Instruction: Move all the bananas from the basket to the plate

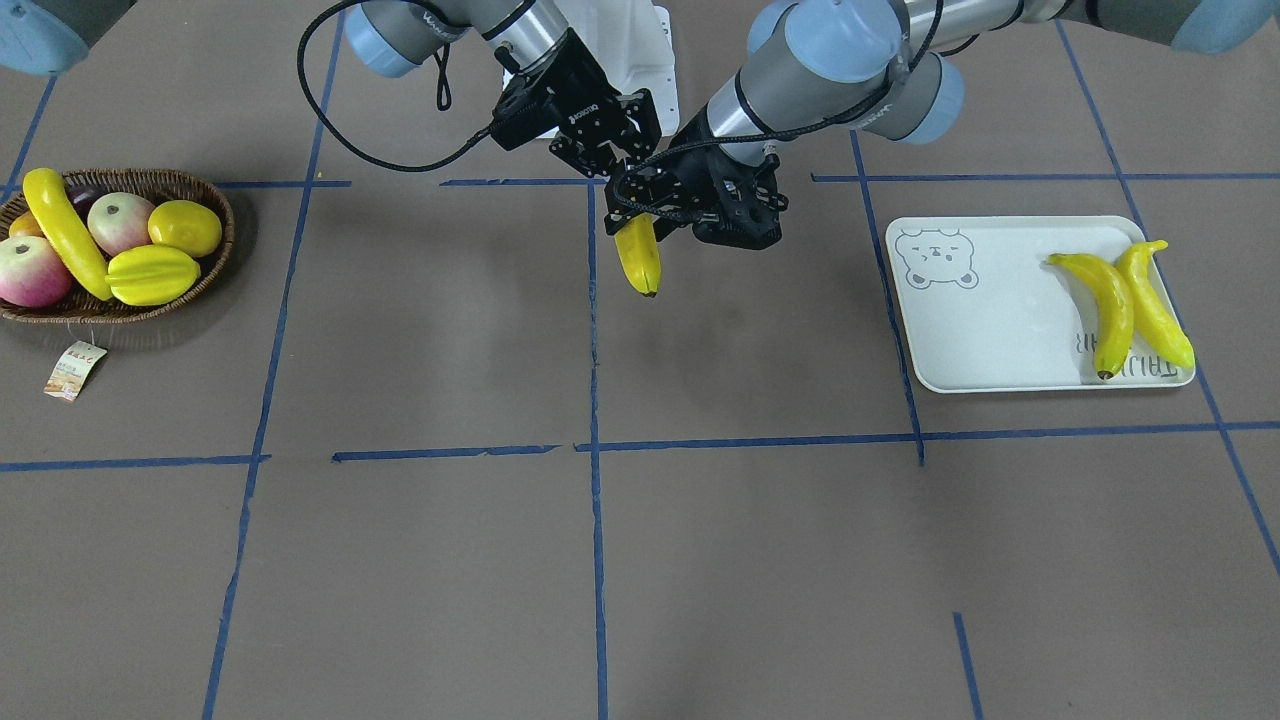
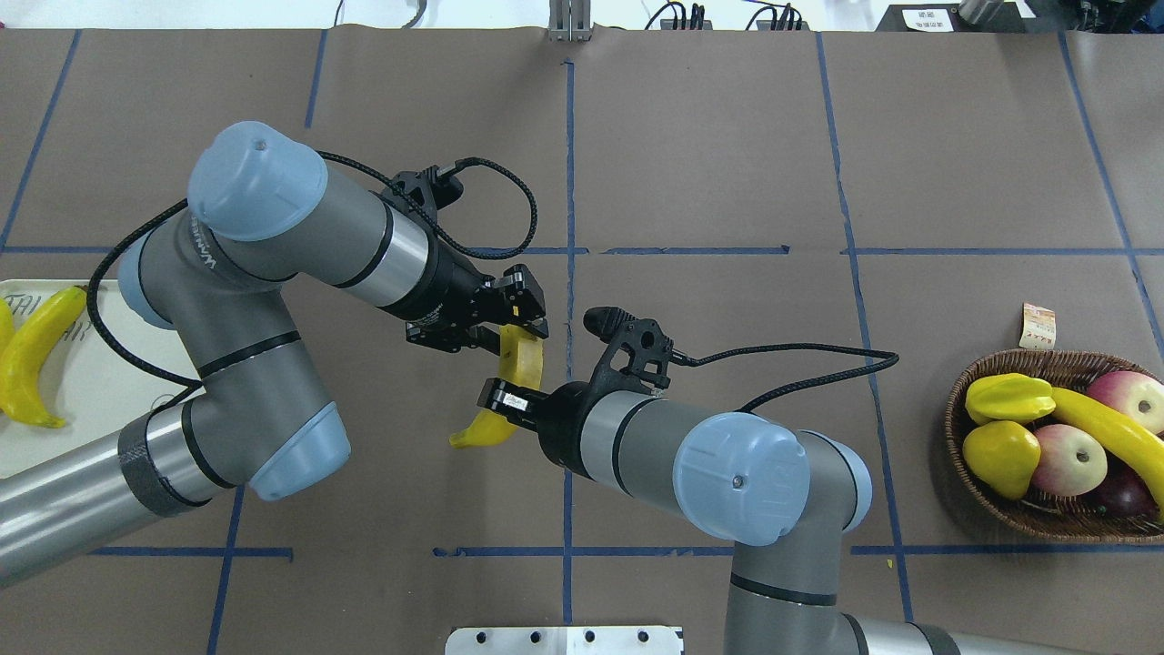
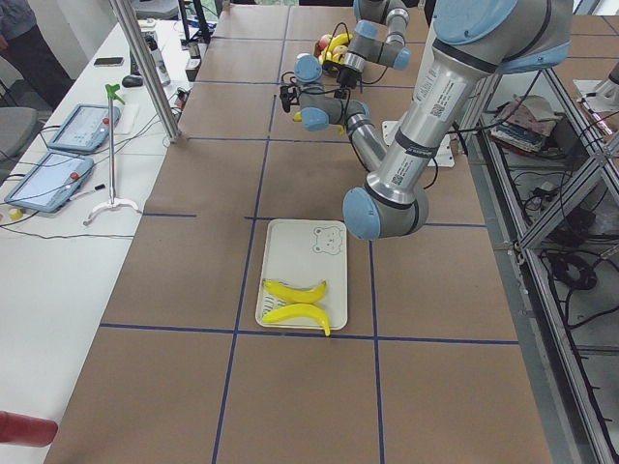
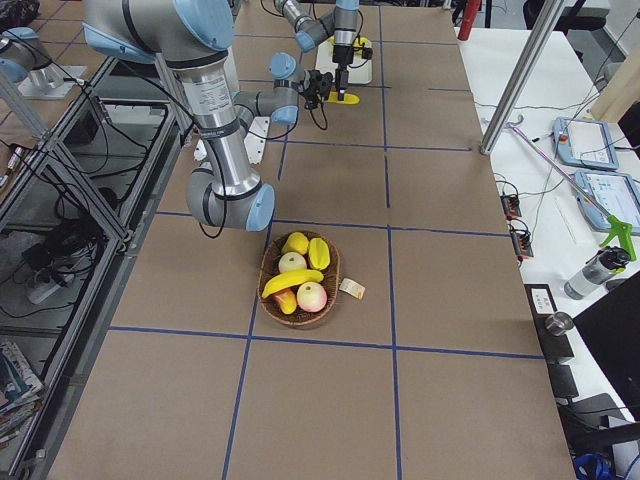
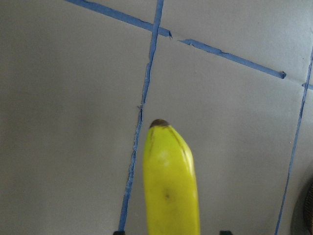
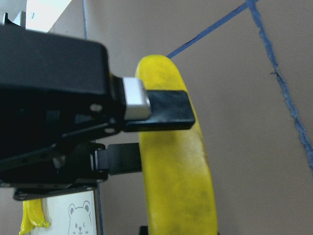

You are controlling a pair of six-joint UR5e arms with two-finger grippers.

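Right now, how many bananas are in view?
4. Two bananas lie together on the bear tray; one hangs between both arms' jaws; one lies across the fruit in the wicker basket. Others might hide beneath.

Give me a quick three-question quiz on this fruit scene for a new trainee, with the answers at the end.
1. How many pieces of fruit lie on the bear-print plate?
2. True or false: the wicker basket holds no banana.
3. Which option fits the banana between the left gripper and the right gripper? A: lying on the plate. B: up in the air over mid-table. C: in the basket.

Key
1. Two, both bananas.
2. False: one banana lies across the other fruit in it.
3. B.
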